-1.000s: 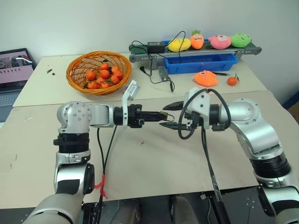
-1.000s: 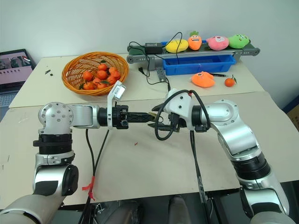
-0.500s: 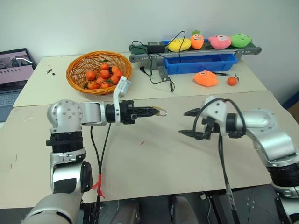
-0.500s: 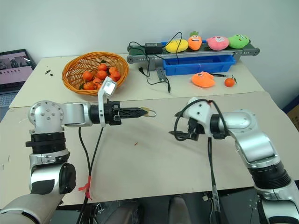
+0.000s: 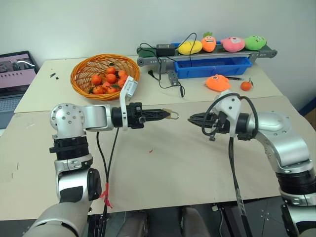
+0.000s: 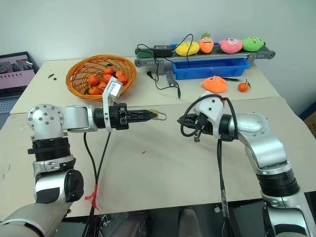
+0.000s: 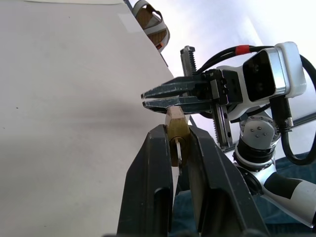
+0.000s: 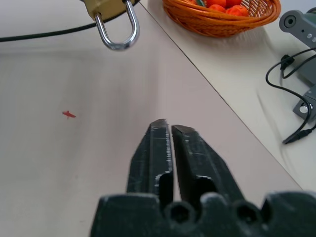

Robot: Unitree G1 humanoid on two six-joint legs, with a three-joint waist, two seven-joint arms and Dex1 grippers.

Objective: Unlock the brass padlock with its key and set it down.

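Beige bench below, the left gripper (image 5: 168, 115) jaws clamp the small golden-yellow brass padlock (image 5: 169, 115) at mid-air — shackle seated, unlocking undone; at three o'clock, right gripper (image 5: 192, 118) jaws together, key in the padlock's keyhole.

The small golden-yellow brass padlock (image 8: 106, 7) is cut off at twelve o'clock by the right wrist view's edge, only its silver shackle whole; elsewhere the black left gripper (image 7: 178, 143) fingers hide its sides
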